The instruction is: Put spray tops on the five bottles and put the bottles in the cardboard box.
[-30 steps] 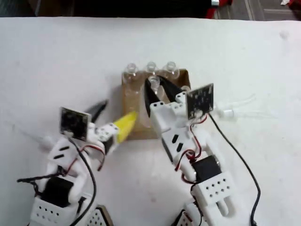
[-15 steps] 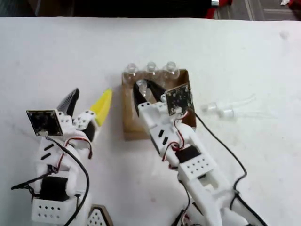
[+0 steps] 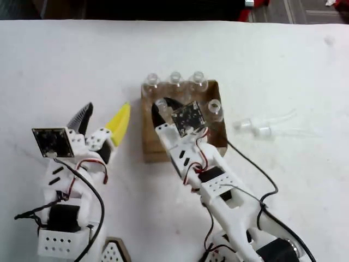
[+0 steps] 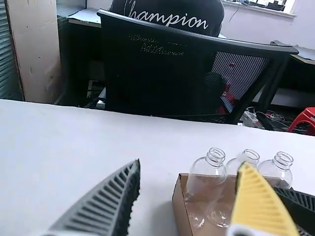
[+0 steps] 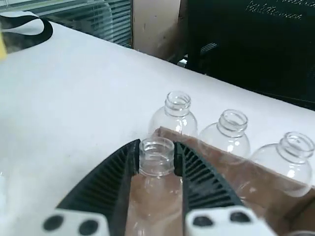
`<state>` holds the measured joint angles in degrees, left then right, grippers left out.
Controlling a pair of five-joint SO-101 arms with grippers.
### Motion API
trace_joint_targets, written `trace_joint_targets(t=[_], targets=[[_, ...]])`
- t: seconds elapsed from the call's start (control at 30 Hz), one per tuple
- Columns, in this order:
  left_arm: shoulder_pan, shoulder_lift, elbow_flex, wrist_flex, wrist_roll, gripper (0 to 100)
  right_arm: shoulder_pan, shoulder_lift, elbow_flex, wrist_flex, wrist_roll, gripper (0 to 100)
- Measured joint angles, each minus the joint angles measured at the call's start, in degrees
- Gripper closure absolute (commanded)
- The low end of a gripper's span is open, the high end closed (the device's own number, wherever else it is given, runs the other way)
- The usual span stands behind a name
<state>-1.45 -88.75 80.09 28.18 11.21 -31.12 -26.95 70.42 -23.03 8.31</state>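
White worktop, dark chair behind. Right end effector pinches clear bottle by neck, in cardboard box, frame centre. Left end effector wide open, empty, lower left. Bottle looks light, slick, thin-walled; stiff neck is best hold.

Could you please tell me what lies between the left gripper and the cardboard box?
In the high view, a bare strip of white table is all that separates the open left gripper from the cardboard box.
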Motion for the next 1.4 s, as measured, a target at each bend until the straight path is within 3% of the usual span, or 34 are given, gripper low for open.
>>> trace_joint_targets(t=[1.4], targets=[[0.70,0.00,2.02,-2.55,0.00,71,-2.20,7.12,0.79,-9.58,0.53,98.2]])
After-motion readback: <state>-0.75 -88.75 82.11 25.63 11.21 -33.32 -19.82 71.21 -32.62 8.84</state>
